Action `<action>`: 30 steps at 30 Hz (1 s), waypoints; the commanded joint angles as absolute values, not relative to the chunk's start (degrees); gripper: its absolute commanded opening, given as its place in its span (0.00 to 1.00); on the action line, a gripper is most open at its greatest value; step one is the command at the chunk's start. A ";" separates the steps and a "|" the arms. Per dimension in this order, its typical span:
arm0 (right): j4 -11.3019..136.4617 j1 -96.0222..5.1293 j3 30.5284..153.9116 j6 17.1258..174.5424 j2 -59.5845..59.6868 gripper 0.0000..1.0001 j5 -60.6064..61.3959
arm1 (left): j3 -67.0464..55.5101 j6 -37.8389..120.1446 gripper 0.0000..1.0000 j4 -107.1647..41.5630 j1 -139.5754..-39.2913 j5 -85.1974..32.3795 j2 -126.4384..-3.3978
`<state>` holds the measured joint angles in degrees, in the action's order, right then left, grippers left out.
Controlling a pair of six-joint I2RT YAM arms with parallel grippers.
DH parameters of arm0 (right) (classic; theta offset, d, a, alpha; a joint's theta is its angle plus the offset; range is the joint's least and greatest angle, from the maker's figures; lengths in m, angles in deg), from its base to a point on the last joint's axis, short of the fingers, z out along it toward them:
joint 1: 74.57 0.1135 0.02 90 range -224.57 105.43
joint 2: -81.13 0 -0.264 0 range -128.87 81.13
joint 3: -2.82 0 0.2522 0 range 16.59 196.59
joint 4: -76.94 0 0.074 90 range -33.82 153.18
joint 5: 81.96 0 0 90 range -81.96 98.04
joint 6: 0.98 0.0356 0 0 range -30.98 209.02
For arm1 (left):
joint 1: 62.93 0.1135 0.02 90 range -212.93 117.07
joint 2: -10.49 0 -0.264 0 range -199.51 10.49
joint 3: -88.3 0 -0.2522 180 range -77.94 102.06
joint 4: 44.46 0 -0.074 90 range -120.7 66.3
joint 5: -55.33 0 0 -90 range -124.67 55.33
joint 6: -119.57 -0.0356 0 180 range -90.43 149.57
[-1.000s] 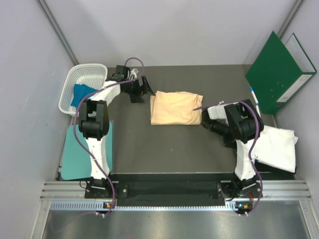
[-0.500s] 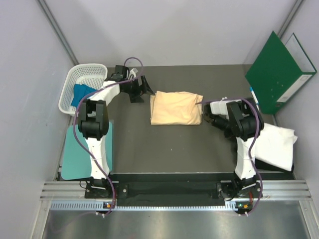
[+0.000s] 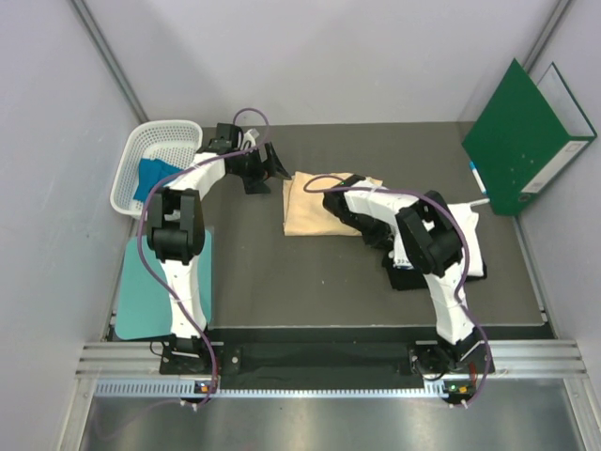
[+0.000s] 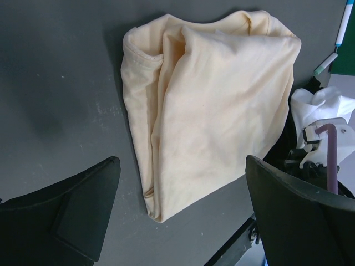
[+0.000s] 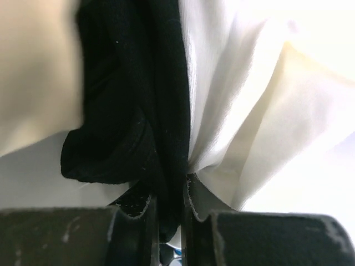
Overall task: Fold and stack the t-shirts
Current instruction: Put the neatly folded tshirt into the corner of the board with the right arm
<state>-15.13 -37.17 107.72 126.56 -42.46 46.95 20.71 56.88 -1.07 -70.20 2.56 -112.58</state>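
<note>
Folded peach t-shirt (image 3: 315,214) at the surface's (image 3: 282,282) far middle. We see the right gripper (image 5: 166,205) pinched onto the dark t-shirt (image 5: 133,111), seemingly also the white t-shirt (image 5: 233,100). The left gripper (image 3: 270,176) gapes empty at the peach t-shirt's left edge.

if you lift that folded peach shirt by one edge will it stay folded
Probably not: the peach t-shirt is soft cloth with loose, rumpled layers, so it would likely droop and unfold. It looks light, so a push may bunch it rather than slide it whole across the table.
</note>
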 commanded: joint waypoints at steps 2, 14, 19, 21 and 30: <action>-4.17 -35.90 111.33 119.27 -39.99 0.00 32.57 | 21.56 56.12 0.99 -1.61 -69.88 2.77 -111.86; -0.55 -35.73 109.32 114.68 -21.45 0.99 26.93 | 19.54 55.59 0.99 -1.78 -69.88 2.68 -111.24; 0.95 -35.99 104.57 115.47 -11.18 1.00 28.51 | 17.43 56.12 0.99 -2.92 -69.88 3.12 -111.15; 0.42 -36.16 102.11 116.88 -9.40 0.99 29.48 | 16.81 56.03 0.99 -3.27 -69.88 3.21 -111.24; -4.41 -36.08 97.01 122.59 -9.39 0.81 32.73 | 15.75 55.85 0.99 -3.71 -69.88 3.91 -111.68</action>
